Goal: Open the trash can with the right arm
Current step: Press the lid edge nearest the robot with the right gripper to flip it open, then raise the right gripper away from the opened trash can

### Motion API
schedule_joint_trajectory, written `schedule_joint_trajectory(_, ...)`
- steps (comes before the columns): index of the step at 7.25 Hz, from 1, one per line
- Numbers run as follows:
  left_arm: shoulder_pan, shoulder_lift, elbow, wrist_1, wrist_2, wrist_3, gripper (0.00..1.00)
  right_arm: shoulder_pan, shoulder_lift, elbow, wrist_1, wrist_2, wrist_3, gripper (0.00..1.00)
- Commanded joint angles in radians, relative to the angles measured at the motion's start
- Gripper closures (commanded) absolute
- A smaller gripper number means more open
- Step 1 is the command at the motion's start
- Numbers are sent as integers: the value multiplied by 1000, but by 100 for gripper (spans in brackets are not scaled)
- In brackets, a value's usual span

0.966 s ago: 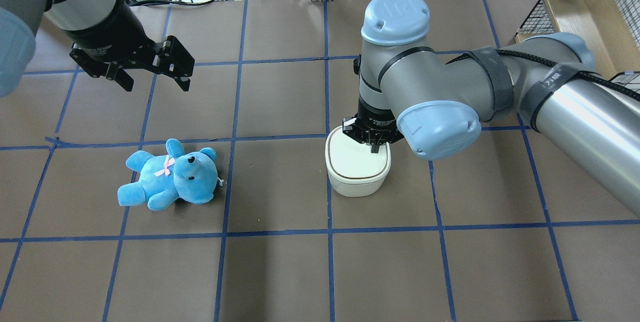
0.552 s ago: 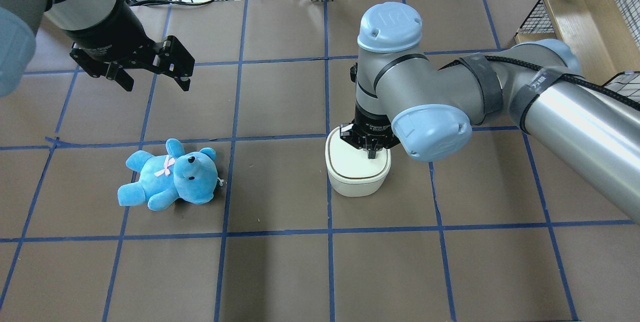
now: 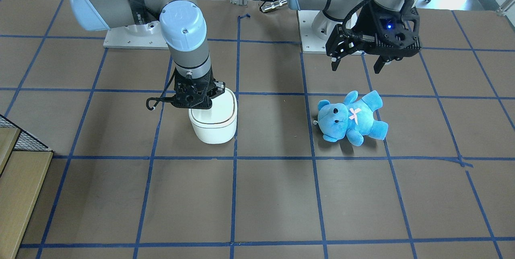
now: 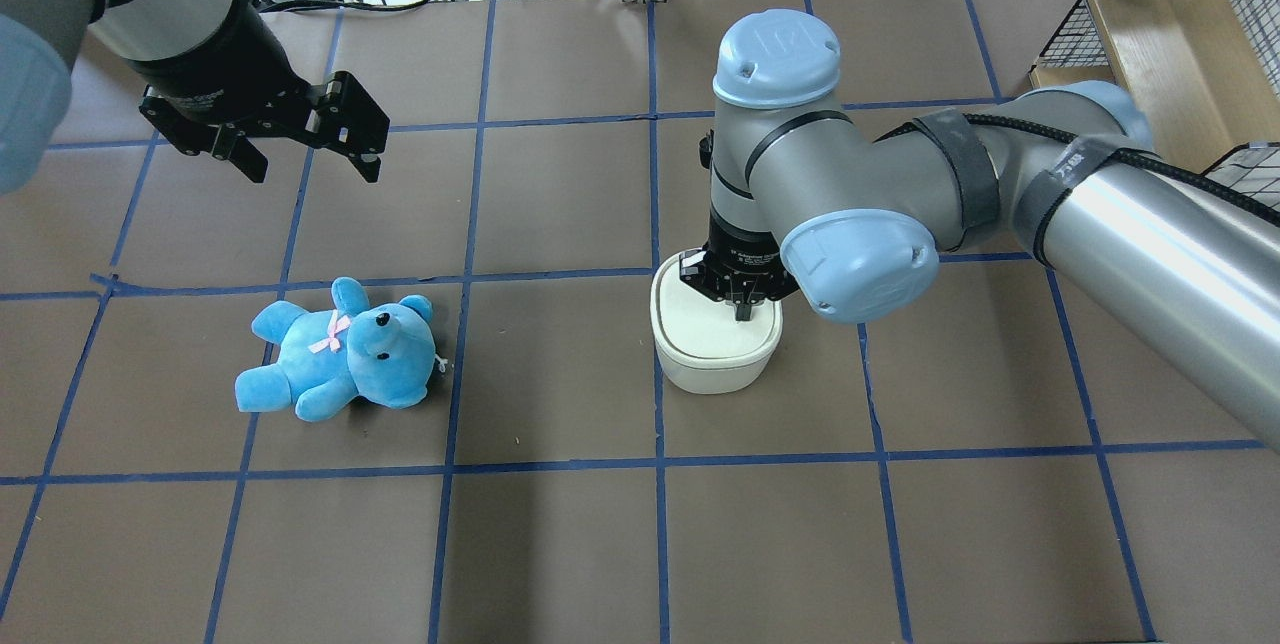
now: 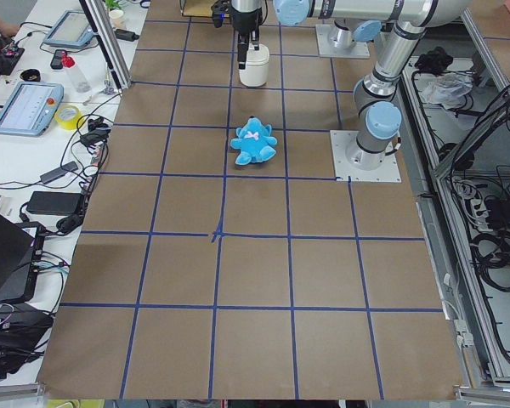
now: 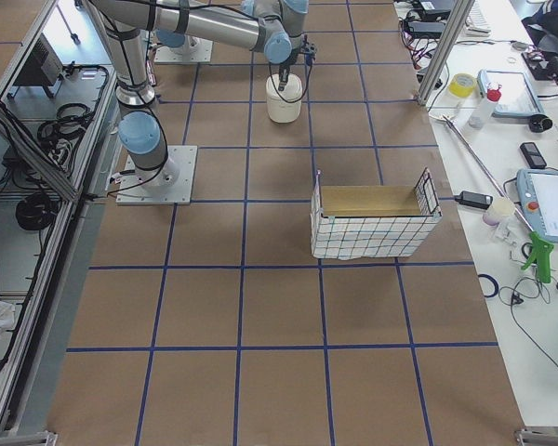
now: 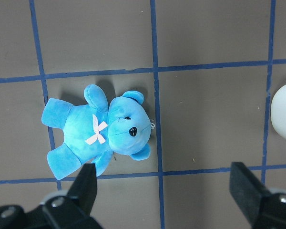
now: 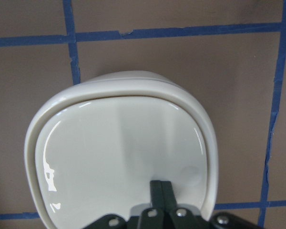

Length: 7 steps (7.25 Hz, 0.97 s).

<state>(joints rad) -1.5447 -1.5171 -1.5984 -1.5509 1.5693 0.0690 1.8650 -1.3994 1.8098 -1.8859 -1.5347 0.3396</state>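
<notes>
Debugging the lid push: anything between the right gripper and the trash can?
Nothing visible. The right gripper, shut, is directly over the closed lid of the trash can; the teddy bear lies well aside.

right arm: silver-grey, light-blue joint caps, black straps, braided black cable | right claw: black, thin looped cable | left claw: black, blue LED

The blue-gridded brown table bears the trash can, teddy bear and, apparently, a wire crate.
</notes>
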Motion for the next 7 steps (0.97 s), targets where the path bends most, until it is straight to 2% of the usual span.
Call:
schedule_joint_trajectory(1, 0, 0, 0, 0, 0, 0, 0, -3, -86, -62, 20, -5, 4, 0)
schedule_joint_trajectory(3, 0, 0, 0, 0, 0, 0, 0, -23, -121, -200, 179, -19, -14, 0)
schedule_joint_trajectory(4, 0, 0, 0, 0, 0, 0, 0, -56, -118, -274, 226, -28, -99, 0)
schedule_joint_trajectory(6, 0, 0, 0, 0, 1, 0, 0, -226, -125, -329, 248, -39, -236, 0)
schedule_joint_trajectory(7, 0, 0, 0, 0, 2, 0, 0, -237, -127, -334, 251, -35, -243, 0)
